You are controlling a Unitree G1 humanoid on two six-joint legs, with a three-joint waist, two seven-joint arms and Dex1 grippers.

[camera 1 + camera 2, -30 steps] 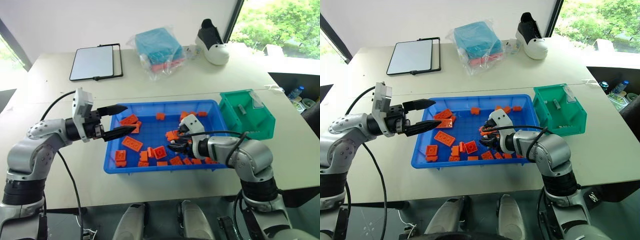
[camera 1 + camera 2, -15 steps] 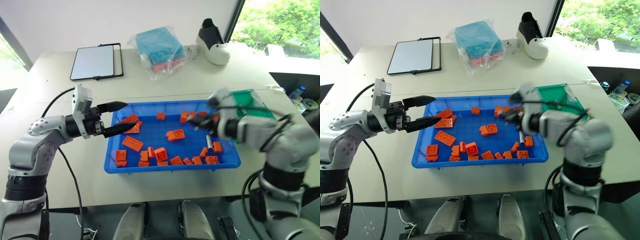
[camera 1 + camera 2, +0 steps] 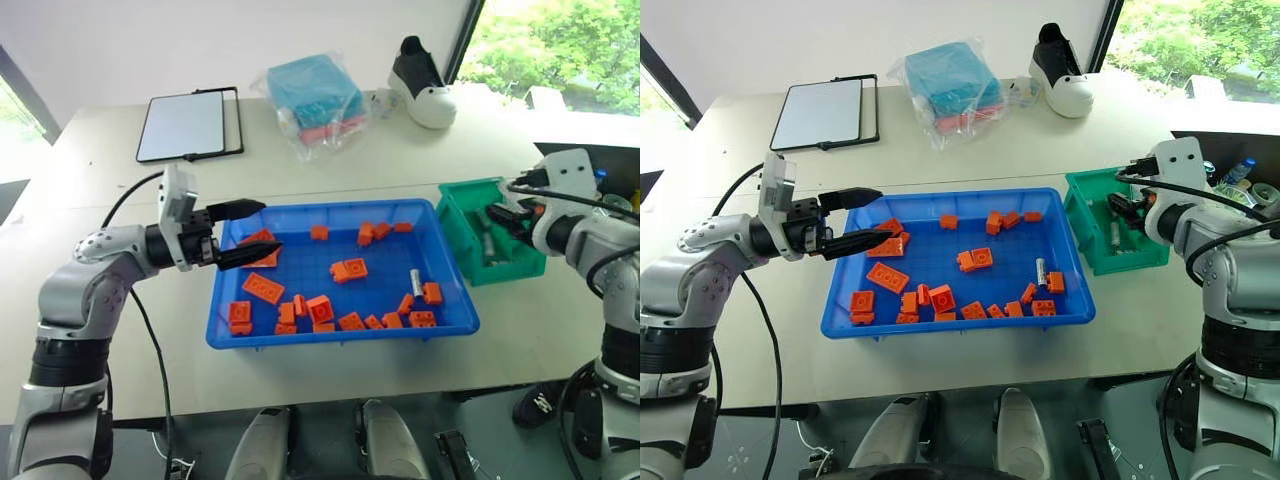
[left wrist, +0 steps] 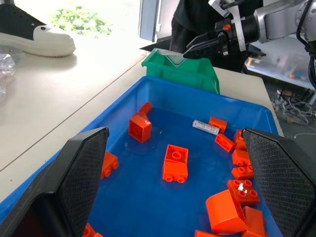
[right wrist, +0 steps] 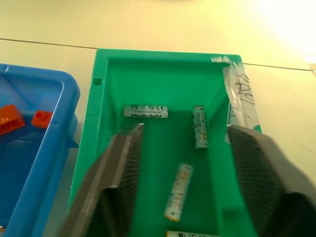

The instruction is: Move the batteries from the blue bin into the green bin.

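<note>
The blue bin (image 3: 340, 338) sits mid-table, scattered with orange bricks. One silver battery (image 3: 416, 282) lies in its right part, also seen in the left wrist view as the battery (image 4: 205, 127). Just right of it stands the green bin (image 3: 455, 215), and several batteries (image 5: 145, 111) (image 5: 200, 127) (image 5: 178, 191) lie on its floor. My right gripper (image 3: 503, 217) hovers over the green bin (image 5: 94, 148), open, with nothing between its fingers (image 5: 123, 168). Over the blue bin's left end my left gripper (image 3: 270, 226) points right, level and open, holding nothing.
Orange bricks (image 3: 265, 287) are spread across the blue bin. At the table's back lie a framed white board (image 3: 190, 125), a teal cloth bundle in clear plastic (image 3: 318, 95) and a black-and-white shoe (image 3: 423, 85). The table's right edge runs just beyond the green bin.
My right gripper rose out of the blue bin, swung right to above the green bin, and went from shut to open. The left gripper has stayed in place.
</note>
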